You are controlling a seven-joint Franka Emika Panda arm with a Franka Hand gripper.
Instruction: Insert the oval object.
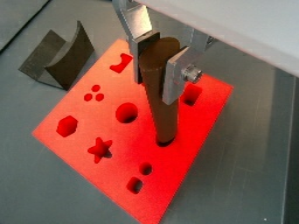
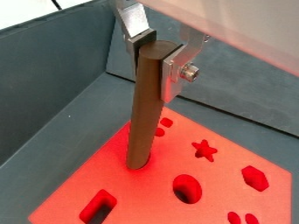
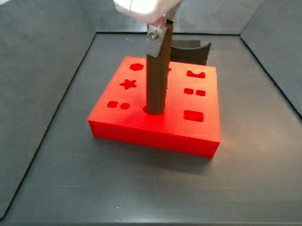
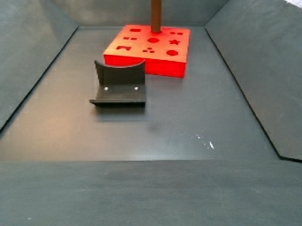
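My gripper (image 1: 160, 63) is shut on the top of the oval object (image 1: 163, 109), a long brown peg that hangs upright. The peg's lower end meets the top face of the flat red block (image 1: 187, 171) near the middle of one edge, among the shaped holes. I cannot tell whether the tip is in a hole or resting on the surface. Both wrist views show the silver fingers (image 2: 176, 70) clamping the peg (image 2: 143, 114). In a side view the gripper (image 3: 161, 35) holds the peg (image 3: 158, 75) above the block (image 3: 160, 128). In a side view the peg (image 4: 156, 13) rises from the block (image 4: 147, 55); the gripper is out of frame there.
A squat dark grey notched holder (image 4: 119, 86) stands on the grey floor, apart from the block; it also shows in other views (image 1: 59, 57) (image 3: 192, 51). Dark walls (image 2: 59, 79) enclose the floor. The block has star, hexagon, round and square holes (image 1: 100, 149).
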